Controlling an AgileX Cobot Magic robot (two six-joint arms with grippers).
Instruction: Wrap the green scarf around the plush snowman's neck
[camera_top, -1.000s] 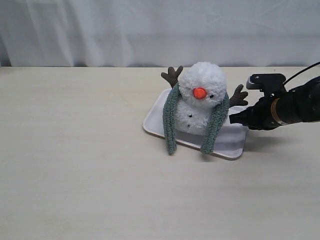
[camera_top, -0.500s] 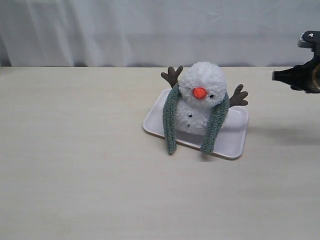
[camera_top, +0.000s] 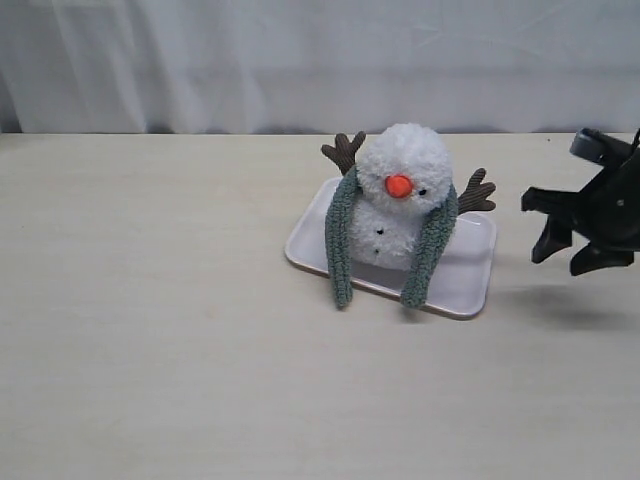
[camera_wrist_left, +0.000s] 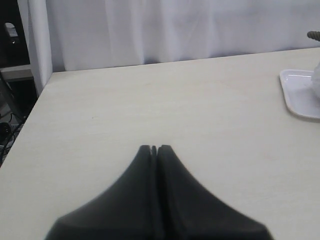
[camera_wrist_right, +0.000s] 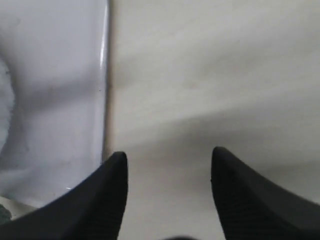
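Right claw (camera_top: 540, 227) hovers empty, jaws apart, just beside the white tray (camera_top: 472, 288). On it sits the plush snowman (camera_top: 405, 160), green scarf (camera_top: 430, 250) hanging lengthwise down both sides; one strand faces this claw. Left claw (camera_wrist_left: 154, 149), pinched together, is well away.

We take this for a robotics lab: a plain pale table (camera_top: 150, 350) backed along its far edge by a white curtain (camera_top: 200, 60), the black right gripper (camera_wrist_right: 167, 155) above it, and dark cabled gear (camera_wrist_left: 9, 100) past its corner.
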